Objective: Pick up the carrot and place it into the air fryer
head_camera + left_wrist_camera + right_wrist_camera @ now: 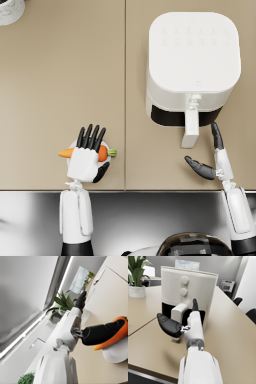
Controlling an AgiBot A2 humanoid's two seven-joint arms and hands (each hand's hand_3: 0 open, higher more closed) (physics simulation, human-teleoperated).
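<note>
An orange carrot point(103, 153) with a green top lies across a small white plate point(107, 159) near the table's front edge. My left hand point(86, 156) is spread flat over the carrot's middle with its fingers straight. In the left wrist view the thumb point(102, 333) lies against the carrot point(119, 334) above the plate point(117, 352). The white air fryer point(192, 55) stands at the back right, drawer pushed in, handle point(190, 127) pointing toward me. My right hand point(214, 159) is open just right of the handle point(178, 312), fingers apart, thumb point(168, 324) stretched out below it.
A white plant pot point(9, 10) sits at the table's far left corner, and its green plant point(136, 271) shows in the right wrist view. A seam point(125, 75) runs down the beige tabletop. The table's front edge point(150, 190) lies just behind my wrists.
</note>
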